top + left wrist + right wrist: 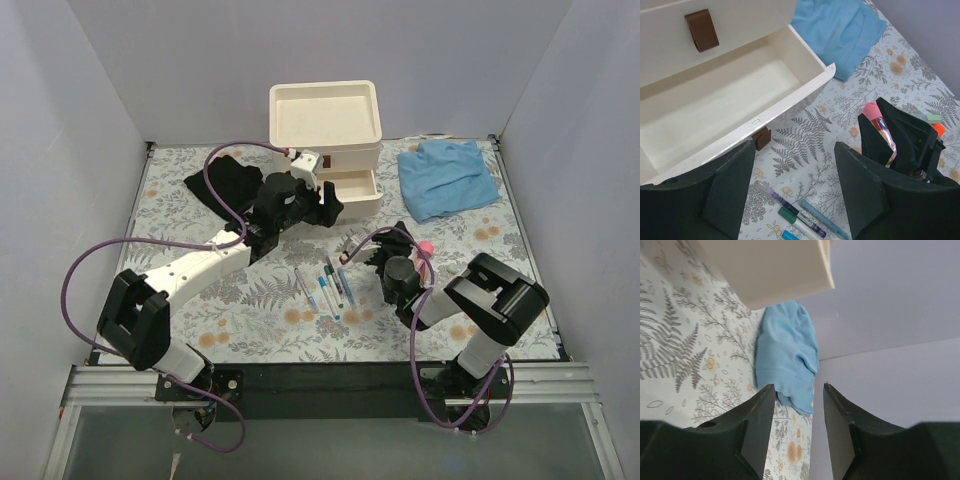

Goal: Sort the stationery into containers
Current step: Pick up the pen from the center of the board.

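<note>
Left tool (794,150) spread facing drawer (730,95), right tool (798,387) upturned

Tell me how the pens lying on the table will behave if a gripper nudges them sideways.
The pens look slim, round and light, so they would probably roll or skid on the flat table. They lie close together, so pushing one likely shifts its neighbours.

Right gripper (798,390) tilted up, its jaws apart with nothing between them.
Two dark fingers (757,425) rise from the bottom edge. Through the gap between them lies a crumpled blue cloth (785,357) on the fern-and-flower patterned table (685,350). The cream-white organiser (770,270) juts in from the top – only its underside and one corner show – against a pale wall (890,300).
</note>
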`<state>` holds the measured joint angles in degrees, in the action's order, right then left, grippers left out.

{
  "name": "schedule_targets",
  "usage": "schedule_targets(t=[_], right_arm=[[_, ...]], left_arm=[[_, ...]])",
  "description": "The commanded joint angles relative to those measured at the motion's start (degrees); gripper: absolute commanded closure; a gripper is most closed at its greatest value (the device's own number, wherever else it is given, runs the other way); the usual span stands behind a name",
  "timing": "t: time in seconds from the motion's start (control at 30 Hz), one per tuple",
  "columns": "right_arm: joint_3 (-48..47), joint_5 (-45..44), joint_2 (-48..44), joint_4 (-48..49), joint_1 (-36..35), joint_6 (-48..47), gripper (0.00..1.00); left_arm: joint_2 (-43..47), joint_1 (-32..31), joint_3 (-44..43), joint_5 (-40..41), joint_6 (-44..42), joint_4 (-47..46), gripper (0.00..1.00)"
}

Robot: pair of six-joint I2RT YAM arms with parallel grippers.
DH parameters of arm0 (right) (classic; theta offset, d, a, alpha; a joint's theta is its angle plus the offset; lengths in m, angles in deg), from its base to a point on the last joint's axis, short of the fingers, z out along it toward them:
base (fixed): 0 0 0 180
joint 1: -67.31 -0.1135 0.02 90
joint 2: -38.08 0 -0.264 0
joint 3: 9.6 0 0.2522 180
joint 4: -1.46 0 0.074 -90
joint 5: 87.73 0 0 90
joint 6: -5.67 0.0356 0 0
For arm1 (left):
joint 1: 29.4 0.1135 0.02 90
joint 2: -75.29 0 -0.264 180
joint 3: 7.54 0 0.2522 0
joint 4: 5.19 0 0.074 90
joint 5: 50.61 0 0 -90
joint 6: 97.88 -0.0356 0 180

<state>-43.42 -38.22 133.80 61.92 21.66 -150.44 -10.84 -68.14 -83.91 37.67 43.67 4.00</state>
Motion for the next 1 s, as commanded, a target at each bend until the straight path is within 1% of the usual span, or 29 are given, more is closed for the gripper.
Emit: schedule_targets(t=[0.0, 0.03, 0.07, 0.1, 0.13, 0.17, 0.2, 0.23, 0.27, 0.3, 0.33, 0.4, 0.43, 0.47, 0.5, 0.53, 0.57, 0.6, 0.63, 0.67, 0.7, 0.73, 0.77, 0.83, 0.87, 0.93, 0.97], right_arm=[[-0.25, -10.22, -2.82, 21.06, -0.41, -1.12, 0.45], [0.45, -10.66, -3.61, 20.97, -0.41, -2.00, 0.41], [2.02, -10.40, -5.27, 20.88, -0.41, -2.62, 0.35], [2.65, -10.05, -6.15, 20.62, -0.41, -3.67, 0.33], [2.91, -9.79, -6.86, 20.36, -0.23, -4.03, 0.31], [2.74, -9.96, -7.56, 19.05, 0.12, -4.12, 0.28], [1.17, -10.39, -8.53, 17.99, 0.47, -4.03, 0.27], [-0.41, -11.09, -8.97, 16.50, 0.99, -2.38, 0.26], [-2.16, -13.02, -9.06, 11.44, 2.13, -0.79, 0.25], [-6.97, -14.17, -8.71, 8.69, 2.75, 0.87, 0.25], [-9.54, -15.40, -8.28, 6.23, 3.37, 4.72, 0.25], [-15.51, -16.82, -7.39, -6.31, 4.86, 10.35, 0.26], [-22.07, -15.86, -7.91, -13.24, 5.48, 15.43, 0.28], [-26.83, -11.15, -9.66, -31.23, 7.40, 27.05, 0.30], [-31.84, -7.88, -9.94, -41.33, 8.55, 34.13, 0.29], [-42.94, -4.89, -9.59, -50.57, 9.69, 38.99, 0.25], [-47.75, 0.10, -7.94, -64.84, 11.79, 45.30, 0.22], [-51.80, 2.85, -7.05, -70.64, 12.85, 47.28, 0.21], [-56.10, 5.74, -6.43, -81.40, 14.08, 48.95, 0.21], [-61.98, 13.95, -5.56, -86.03, 17.31, 51.66, 0.22], [-64.38, 18.73, -5.46, -89.91, 19.17, 52.39, 0.20], [-65.89, 23.22, -5.55, -96.73, 20.93, 53.00, 0.14], [-67.21, 31.88, -6.24, -99.50, 24.61, 53.27, 0.03], [-66.87, 37.91, -7.21, -105.82, 27.79, 55.11, 0.05], [-66.26, 42.47, -8.26, -107.60, 30.33, 55.73, 0.08], [-62.67, 45.48, -9.76, -111.54, 32.72, 57.93, 0.10], [-61.09, 49.24, -11.42, -112.44, 35.16, 58.11, 0.13]], left_arm=[[6.49, -0.19, -3.83, -0.13, -3.03, 4.22, 0.34], [7.11, -0.19, -4.01, 0.22, -3.47, 7.27, 0.33], [7.90, -0.19, -4.01, 0.57, -4.26, 7.74, 0.33], [9.30, -0.19, -3.75, 0.49, -6.96, 7.92, 0.32], [10.18, -0.19, -3.31, 0.92, -8.47, 7.22, 0.31], [10.89, -0.19, -2.96, 2.75, -10.31, 6.35, 0.30], [12.11, -0.19, -1.91, 3.99, -11.89, 5.38, 0.28], [12.73, -0.11, -1.21, 5.22, -15.13, 2.06, 0.24], [13.17, -0.11, -0.50, 6.54, -16.82, 0.29, 0.22], [13.53, 0.15, 0.20, 8.90, -18.49, -2.08, 0.21], [13.62, 0.59, 0.38, 9.62, -21.29, -2.71, 0.20], [13.62, 2.08, 0.21, 10.85, -22.89, -3.50, 0.19], [13.79, 2.70, 0.03, 11.03, -23.42, -3.51, 0.19], [13.97, 3.40, 0.21, 11.12, -23.34, -3.51, 0.18], [14.14, 5.06, 0.29, 11.21, -22.99, -3.07, 0.18], [14.32, 5.95, 0.38, 10.95, -22.64, -2.37, 0.18], [14.49, 6.92, 0.30, 10.86, -21.42, -1.58, 0.17], [14.58, 8.67, 0.29, 10.86, -20.97, -0.09, 0.17], [14.76, 9.38, 0.56, 11.12, -20.53, 0.53, 0.17], [15.28, 10.17, 1.08, 11.47, -19.74, 0.97, 0.16], [15.64, 11.66, 1.43, 11.65, -19.30, 1.06, 0.16], [16.16, 12.37, 1.96, 11.91, -19.12, 0.89, 0.15], [16.86, 12.90, 3.27, 12.52, -19.12, 0.45, 0.15], [18.53, 14.04, 4.33, 13.23, -19.73, -0.34, 0.15], [19.15, 14.48, 4.95, 13.23, -20.43, -0.52, 0.15], [20.64, 15.18, 7.23, 14.45, -21.84, -2.01, 0.14], [21.00, 15.45, 7.67, 14.72, -22.10, -2.19, 0.15]])
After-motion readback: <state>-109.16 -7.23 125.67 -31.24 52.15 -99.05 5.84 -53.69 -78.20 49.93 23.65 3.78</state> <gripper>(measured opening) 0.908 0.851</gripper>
